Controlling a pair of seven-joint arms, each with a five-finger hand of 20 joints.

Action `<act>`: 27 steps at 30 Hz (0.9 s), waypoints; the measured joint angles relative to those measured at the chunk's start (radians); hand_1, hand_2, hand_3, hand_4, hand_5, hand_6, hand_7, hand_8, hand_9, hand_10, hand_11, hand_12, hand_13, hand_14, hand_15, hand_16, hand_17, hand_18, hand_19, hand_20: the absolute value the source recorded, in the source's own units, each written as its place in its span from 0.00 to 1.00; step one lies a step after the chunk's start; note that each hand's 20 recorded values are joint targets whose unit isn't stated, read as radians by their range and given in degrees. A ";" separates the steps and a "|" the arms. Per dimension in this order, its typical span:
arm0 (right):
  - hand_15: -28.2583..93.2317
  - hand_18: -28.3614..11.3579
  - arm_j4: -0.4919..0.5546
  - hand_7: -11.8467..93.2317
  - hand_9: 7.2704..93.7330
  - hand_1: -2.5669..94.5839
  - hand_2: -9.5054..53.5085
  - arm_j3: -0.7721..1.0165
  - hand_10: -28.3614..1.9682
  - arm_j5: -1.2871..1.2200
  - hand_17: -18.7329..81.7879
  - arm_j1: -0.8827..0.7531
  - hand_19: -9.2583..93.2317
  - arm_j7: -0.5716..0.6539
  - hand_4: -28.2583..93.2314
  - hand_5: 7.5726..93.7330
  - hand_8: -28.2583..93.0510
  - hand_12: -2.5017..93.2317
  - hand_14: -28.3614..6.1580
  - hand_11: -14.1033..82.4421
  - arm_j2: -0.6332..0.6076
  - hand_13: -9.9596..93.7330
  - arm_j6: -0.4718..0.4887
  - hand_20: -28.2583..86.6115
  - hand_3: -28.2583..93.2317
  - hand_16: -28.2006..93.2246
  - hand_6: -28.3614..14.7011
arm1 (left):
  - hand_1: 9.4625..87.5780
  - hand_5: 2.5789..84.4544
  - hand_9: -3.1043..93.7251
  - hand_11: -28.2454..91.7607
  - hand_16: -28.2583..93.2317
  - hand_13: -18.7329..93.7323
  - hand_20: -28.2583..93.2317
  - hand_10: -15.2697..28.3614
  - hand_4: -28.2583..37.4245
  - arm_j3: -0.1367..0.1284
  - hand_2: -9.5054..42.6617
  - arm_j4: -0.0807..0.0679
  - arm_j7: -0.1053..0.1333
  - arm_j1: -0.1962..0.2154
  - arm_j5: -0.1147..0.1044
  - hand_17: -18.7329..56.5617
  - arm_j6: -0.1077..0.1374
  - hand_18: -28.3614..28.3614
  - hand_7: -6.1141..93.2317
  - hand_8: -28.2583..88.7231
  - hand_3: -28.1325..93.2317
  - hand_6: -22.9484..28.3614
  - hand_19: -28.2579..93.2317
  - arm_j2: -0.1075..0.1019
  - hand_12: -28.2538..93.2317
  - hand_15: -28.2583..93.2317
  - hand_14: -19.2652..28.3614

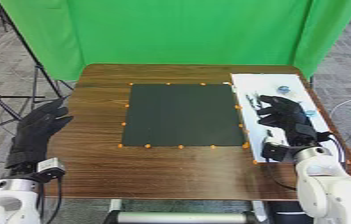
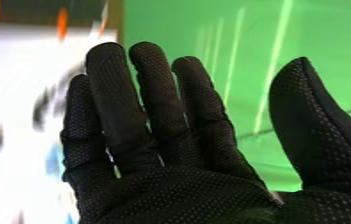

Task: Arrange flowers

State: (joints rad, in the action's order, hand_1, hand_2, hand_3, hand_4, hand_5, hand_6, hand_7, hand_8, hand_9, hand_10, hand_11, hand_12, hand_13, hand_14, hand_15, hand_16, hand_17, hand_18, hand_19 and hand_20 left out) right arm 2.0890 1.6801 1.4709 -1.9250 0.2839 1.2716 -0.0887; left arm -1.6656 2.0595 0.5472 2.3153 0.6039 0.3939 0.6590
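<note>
One right hand; bluish items, perhaps two.

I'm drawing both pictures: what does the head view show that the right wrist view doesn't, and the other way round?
Head view: the robot's left hand in a black fabric glove, and the brown wooden table's near edge.
Right wrist view: the right hand's palm side, and pale streaks down the green cloth curtain.
Both: right hand, curtain, flat white sheet, small orange markers.
</note>
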 measured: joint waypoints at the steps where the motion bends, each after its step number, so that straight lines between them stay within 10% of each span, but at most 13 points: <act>1: 0.81 0.14 0.018 0.40 0.54 0.23 0.22 -0.026 0.30 0.062 0.41 -0.003 0.85 0.046 0.01 0.48 0.10 0.24 0.37 0.66 -0.018 0.61 -0.061 0.44 0.88 0.34 0.48 | 0.22 0.41 0.37 0.51 0.14 0.35 0.32 0.76 0.07 -0.004 0.18 0.002 0.002 0.004 0.000 0.09 0.001 0.85 0.26 0.14 0.90 0.57 0.65 0.000 0.32 0.71 0.89; 6: 0.84 0.12 0.056 0.44 0.57 0.26 0.18 -0.163 0.29 0.292 0.47 0.013 0.92 0.286 0.02 0.53 0.10 0.26 0.38 0.70 -0.134 0.65 -0.276 0.37 0.86 0.35 0.46 | 0.22 0.41 0.37 0.51 0.14 0.35 0.32 0.76 0.07 -0.016 0.18 0.011 0.015 0.023 -0.005 0.09 0.008 0.85 0.26 0.14 0.90 0.57 0.65 -0.001 0.32 0.71 0.89; 27: 0.86 0.10 0.070 0.44 0.61 0.31 0.09 -0.262 0.29 0.887 0.52 -0.010 1.00 0.594 0.03 0.60 0.12 0.27 0.38 0.72 -0.212 0.69 -0.122 0.30 0.84 0.38 0.45 | 0.22 0.41 0.37 0.51 0.14 0.36 0.32 0.76 0.07 -0.014 0.19 0.017 0.034 0.028 -0.016 0.09 0.017 0.85 0.27 0.13 0.90 0.57 0.65 -0.013 0.32 0.71 0.89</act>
State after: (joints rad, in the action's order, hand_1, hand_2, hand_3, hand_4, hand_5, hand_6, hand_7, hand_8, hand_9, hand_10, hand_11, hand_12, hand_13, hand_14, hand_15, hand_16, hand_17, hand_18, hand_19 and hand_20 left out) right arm 2.1592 1.4184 2.3584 -1.9349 0.8775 1.0595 -0.2102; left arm -1.6798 2.0762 0.5814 2.3431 0.5881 0.4113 0.6459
